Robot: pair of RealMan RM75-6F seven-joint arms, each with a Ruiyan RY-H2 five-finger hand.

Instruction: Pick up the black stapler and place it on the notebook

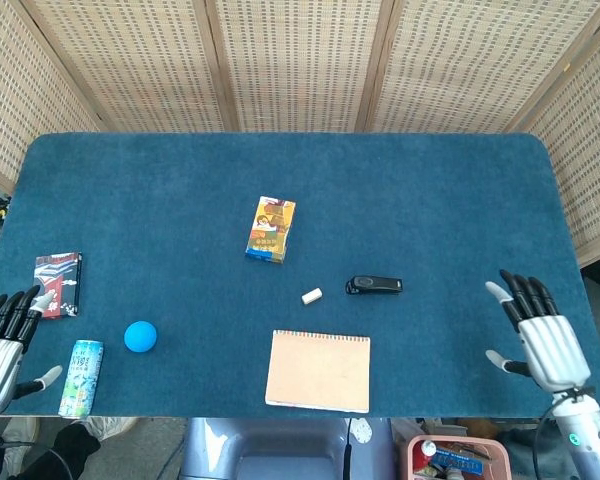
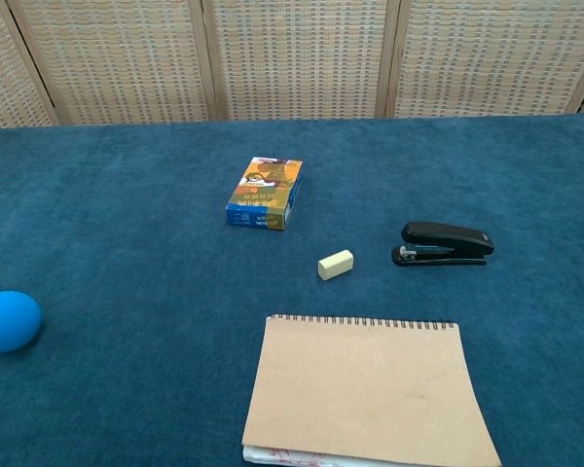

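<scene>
The black stapler (image 1: 374, 285) (image 2: 444, 243) lies flat on the blue table, just right of centre. The tan spiral notebook (image 1: 319, 370) (image 2: 370, 389) lies closed near the front edge, below and left of the stapler. My right hand (image 1: 538, 329) hovers over the table's front right, fingers spread and holding nothing, well right of the stapler. Over the front left corner my left hand (image 1: 2, 345) is also spread and empty. Neither hand shows in the chest view.
A small cream eraser (image 1: 312, 296) (image 2: 336, 264) lies left of the stapler. A colourful card box (image 1: 270, 229) (image 2: 265, 193) sits mid-table. At the left are a blue ball (image 1: 140, 336) (image 2: 7, 320), a drink can (image 1: 81, 377) and a dark packet (image 1: 58, 284). Wicker screens stand behind.
</scene>
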